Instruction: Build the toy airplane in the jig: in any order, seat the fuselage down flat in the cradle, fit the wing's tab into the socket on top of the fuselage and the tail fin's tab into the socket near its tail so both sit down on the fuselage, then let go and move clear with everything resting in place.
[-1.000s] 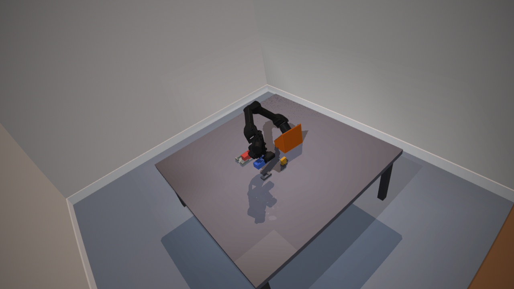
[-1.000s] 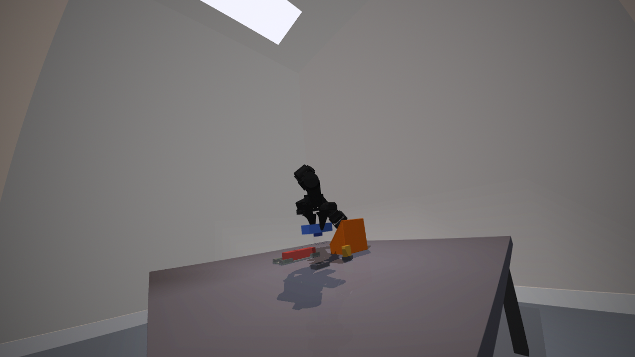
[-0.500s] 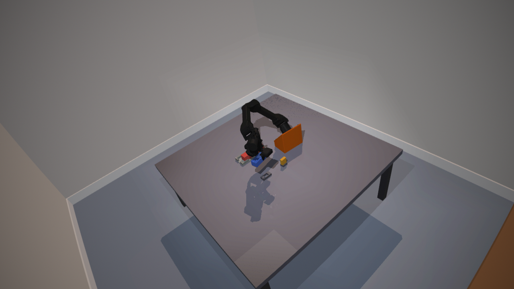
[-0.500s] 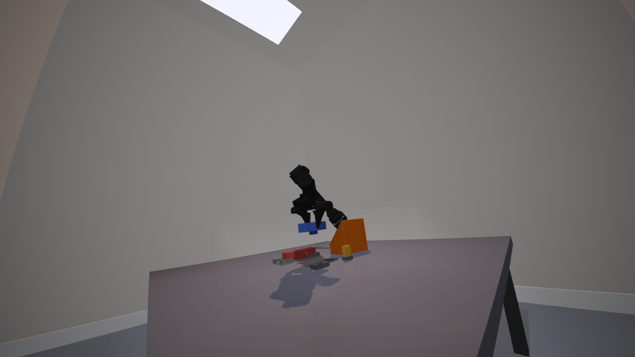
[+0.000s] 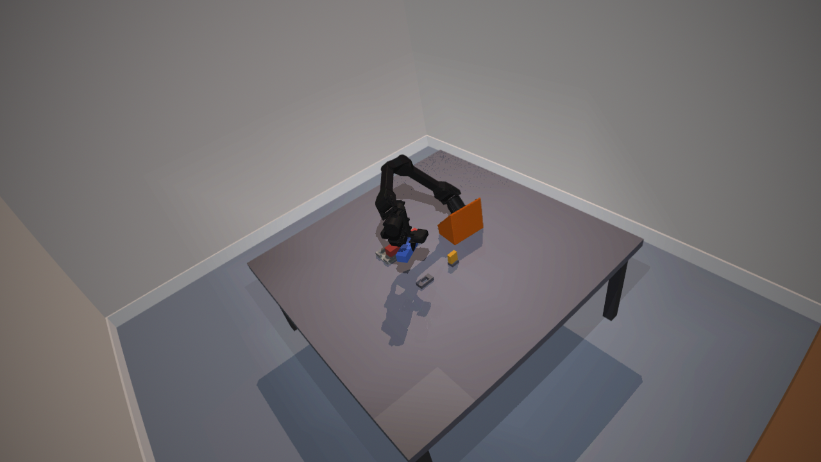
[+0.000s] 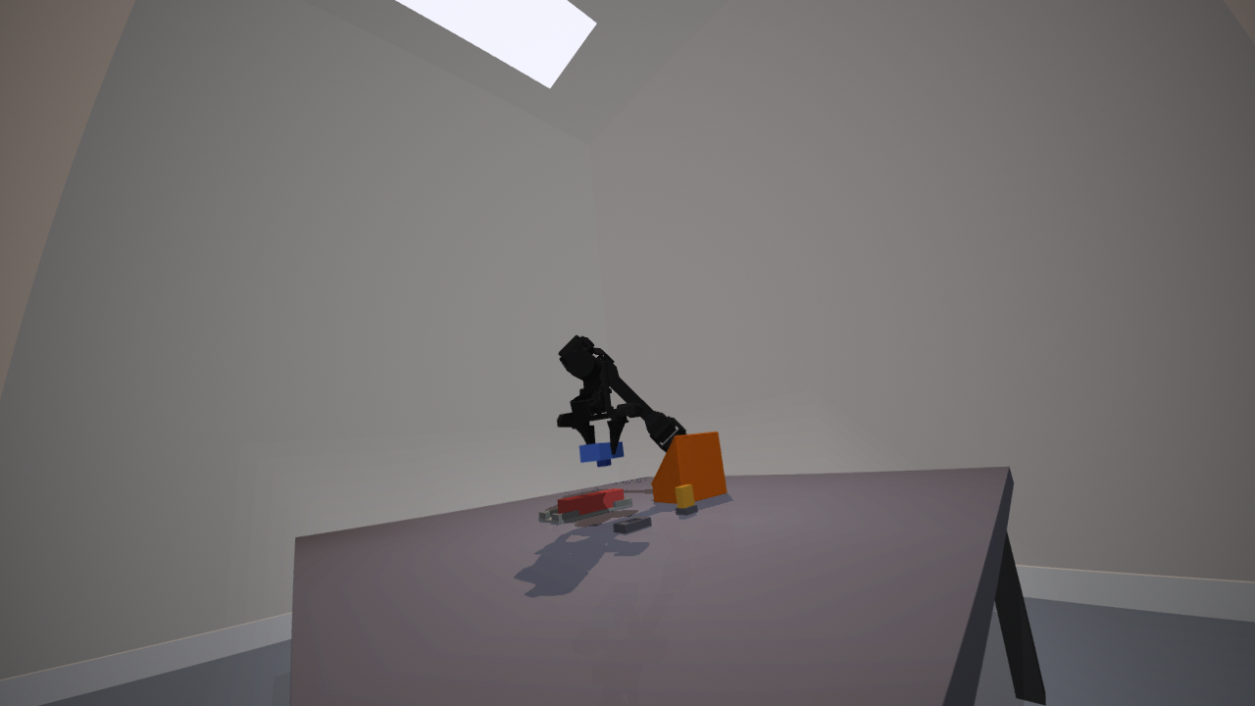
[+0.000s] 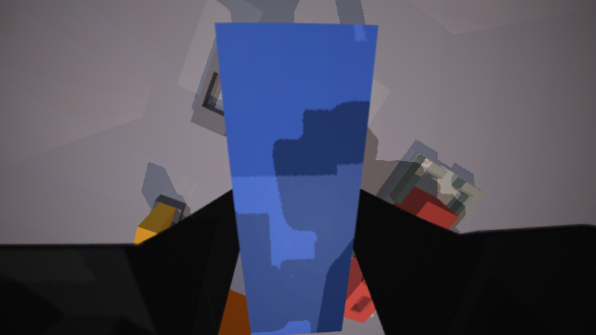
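My gripper (image 6: 602,446) (image 7: 293,194) is shut on the blue wing (image 5: 404,256) (image 6: 588,453) (image 7: 298,70), held roughly level above the table. In the exterior view the wing's tab (image 6: 603,462) points down. The red fuselage (image 5: 391,250) (image 6: 580,504) (image 7: 437,215) lies in the grey cradle (image 6: 566,518) (image 7: 404,183), below the wing; the wing and right finger hide part of it in the wrist view. A socket (image 7: 360,303) shows near one end of its top. The yellow tail fin (image 5: 452,256) (image 6: 684,496) (image 7: 160,218) stands in a small dark holder (image 5: 453,264) (image 6: 686,510).
An empty grey holder (image 5: 421,283) (image 6: 632,529) (image 7: 209,123) sits on the table (image 5: 505,287) (image 6: 745,596) near the tail fin. A large orange wedge block (image 5: 467,221) (image 6: 702,465) (image 7: 235,316) stands by the arm's base, behind the tail fin.
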Motion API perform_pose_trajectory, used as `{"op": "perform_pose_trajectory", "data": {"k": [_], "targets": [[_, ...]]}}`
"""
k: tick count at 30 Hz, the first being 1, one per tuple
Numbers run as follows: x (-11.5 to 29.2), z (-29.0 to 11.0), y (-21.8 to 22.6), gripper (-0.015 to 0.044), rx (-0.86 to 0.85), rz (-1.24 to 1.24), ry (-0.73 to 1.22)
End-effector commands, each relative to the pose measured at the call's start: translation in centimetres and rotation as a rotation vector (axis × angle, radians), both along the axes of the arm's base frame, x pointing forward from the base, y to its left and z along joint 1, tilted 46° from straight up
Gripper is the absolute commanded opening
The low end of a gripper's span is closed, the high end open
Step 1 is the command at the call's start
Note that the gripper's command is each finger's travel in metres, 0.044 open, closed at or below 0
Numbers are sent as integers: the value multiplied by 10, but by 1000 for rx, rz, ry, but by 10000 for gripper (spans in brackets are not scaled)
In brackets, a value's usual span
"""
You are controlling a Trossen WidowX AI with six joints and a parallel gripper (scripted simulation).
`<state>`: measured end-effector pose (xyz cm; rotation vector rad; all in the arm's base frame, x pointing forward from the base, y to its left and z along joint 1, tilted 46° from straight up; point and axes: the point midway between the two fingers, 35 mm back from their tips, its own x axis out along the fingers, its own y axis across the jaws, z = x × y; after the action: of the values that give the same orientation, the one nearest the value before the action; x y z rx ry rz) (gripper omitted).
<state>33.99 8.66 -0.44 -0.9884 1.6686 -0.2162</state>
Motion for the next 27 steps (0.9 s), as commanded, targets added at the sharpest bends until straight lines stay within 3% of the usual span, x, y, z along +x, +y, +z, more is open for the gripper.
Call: {"op": "perform_pose_trajectory", "data": {"k": [1,27], "targets": [[1,10,-11,0,2,65,53],[-14,57,-81,0,4,414,392]]}}
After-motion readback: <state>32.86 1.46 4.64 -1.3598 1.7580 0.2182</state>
